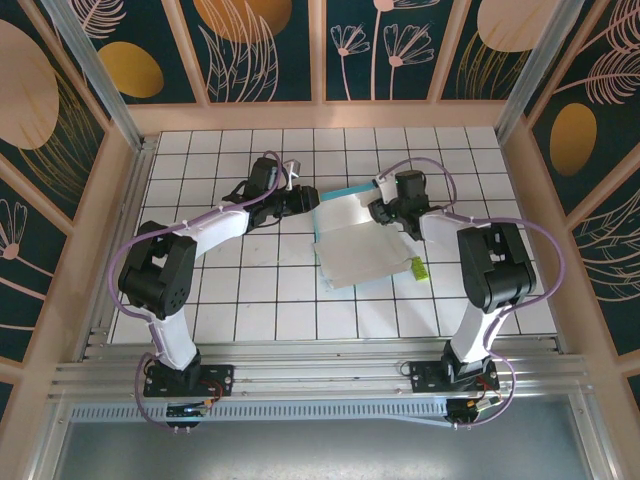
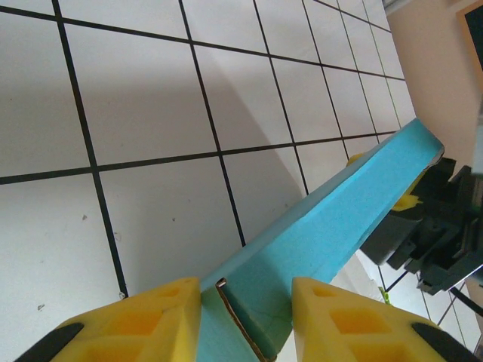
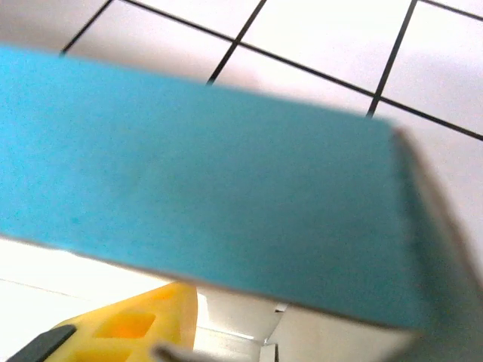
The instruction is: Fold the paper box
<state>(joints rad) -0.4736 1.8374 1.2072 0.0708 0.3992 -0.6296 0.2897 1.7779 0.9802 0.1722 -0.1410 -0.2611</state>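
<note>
Your work surface is a flat white table (image 1: 200,300), ruled into square tiles by thin dark lines and bordered by pale wooden boards on the far side and on both flanks. Right of centre on it lies the paper box (image 1: 355,250), a thin flapped card sheet. Its white face is up and skewed to the grid, and its far edge is turned up so the light blue side shows. Just beside its near right corner you have a small yellow-green rectangular piece (image 1: 418,268) lying flat on a tile; whether it touches the card cannot be told.
</note>
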